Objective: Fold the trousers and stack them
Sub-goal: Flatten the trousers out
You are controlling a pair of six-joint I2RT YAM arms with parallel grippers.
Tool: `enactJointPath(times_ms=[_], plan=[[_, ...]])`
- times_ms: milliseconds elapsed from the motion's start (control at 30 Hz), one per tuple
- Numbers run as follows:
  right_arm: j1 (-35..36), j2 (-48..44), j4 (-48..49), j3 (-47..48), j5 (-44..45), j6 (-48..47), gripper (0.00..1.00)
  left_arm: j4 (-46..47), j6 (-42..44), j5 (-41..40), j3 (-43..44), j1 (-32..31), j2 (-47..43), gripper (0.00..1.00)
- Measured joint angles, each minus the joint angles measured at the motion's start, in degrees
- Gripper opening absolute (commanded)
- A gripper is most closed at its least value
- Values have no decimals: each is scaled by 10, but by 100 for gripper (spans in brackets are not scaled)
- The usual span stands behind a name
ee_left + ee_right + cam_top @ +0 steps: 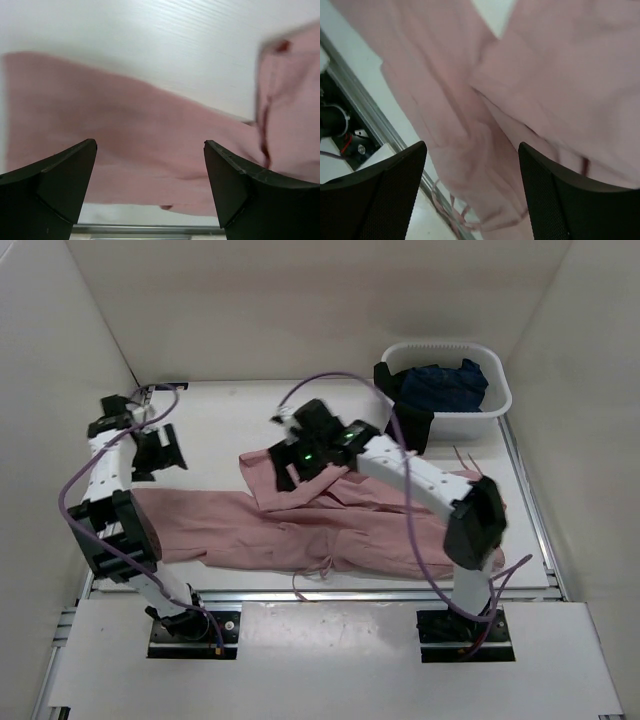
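Since a fold looks freshly laid, the flap should be flattened and its edges matched before regrasping.

Top view: trousers (330, 530) lie across the table (220, 410). The right gripper (290, 468) is over the flap and the left gripper (158, 453) is beside the left end.

Left wrist: jaws wide apart and empty, above the cloth.

Right wrist: jaws apart, holding nothing.

You get bright, even light from above with only faint shadows. In both wrist views the trousers (150, 145) look blurred and soft.
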Motion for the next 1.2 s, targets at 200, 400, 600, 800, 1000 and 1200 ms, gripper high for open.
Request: enactJointPath(times_ms=[200,400,600,800,1000,1200], plan=[[-167,-220,30,-200,121,106,71,-14,0,38,70,-174,96,100],[-358,-364,13,-338,245,199,72,-14,1,28,235,-309,242,100],[-504,-367,-3,-413,262,219,77,5,1,-48,328,-327,363,100],[-637,-292,21,-435,247,245,78,15,-1,-53,284,-317,381,66],[-654,-164,49,-422,227,266,70,23,1,-42,274,-317,381,14],[-653,-71,38,-379,233,282,0,22,1,-83,295,-243,379,14]])
